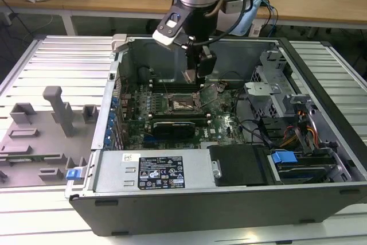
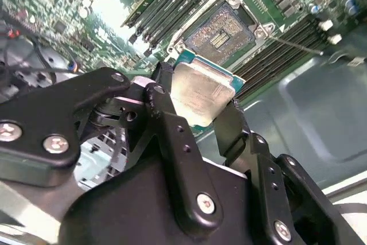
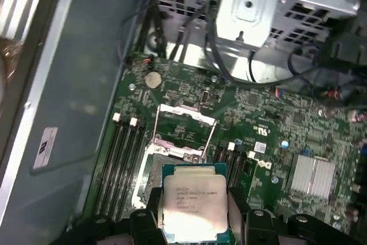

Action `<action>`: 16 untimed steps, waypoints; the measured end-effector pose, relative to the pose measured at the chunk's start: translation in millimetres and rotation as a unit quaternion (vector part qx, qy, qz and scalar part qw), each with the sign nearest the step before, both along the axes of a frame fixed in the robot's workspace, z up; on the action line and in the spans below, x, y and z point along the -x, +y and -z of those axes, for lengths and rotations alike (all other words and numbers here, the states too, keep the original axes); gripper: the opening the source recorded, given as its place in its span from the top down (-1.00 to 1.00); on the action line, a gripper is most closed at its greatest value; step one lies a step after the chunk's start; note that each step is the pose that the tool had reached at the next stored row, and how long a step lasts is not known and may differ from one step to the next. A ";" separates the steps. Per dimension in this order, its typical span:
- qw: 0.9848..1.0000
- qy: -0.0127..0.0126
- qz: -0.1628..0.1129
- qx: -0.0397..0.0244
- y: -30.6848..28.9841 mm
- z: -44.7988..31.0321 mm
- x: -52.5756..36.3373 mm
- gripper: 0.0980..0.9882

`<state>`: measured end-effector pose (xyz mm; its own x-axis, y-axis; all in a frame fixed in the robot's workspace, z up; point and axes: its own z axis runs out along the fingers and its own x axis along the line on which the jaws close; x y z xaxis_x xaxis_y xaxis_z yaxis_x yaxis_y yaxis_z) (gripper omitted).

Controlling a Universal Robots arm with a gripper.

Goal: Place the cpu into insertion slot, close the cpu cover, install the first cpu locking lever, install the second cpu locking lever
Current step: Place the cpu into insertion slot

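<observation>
Cpu (image 3: 194, 205) in tool (image 2: 198, 100); case (image 1: 229, 203) on table (image 1: 63, 61)

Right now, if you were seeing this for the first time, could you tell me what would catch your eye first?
The claw grips the silvery cpu by its edges, held above the motherboard. Close beneath lies the uncovered insertion slot, its pin field showing, inside the open computer case.
</observation>
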<state>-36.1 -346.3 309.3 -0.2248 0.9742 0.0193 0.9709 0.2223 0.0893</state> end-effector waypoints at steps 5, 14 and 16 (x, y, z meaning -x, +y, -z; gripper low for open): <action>0.999 0.000 0.050 0.000 0.0 3.1 0.0 0.01; 0.998 -0.003 0.068 -0.002 4.8 10.6 11.8 0.01; 0.998 -0.004 0.068 -0.002 6.7 13.7 13.2 0.01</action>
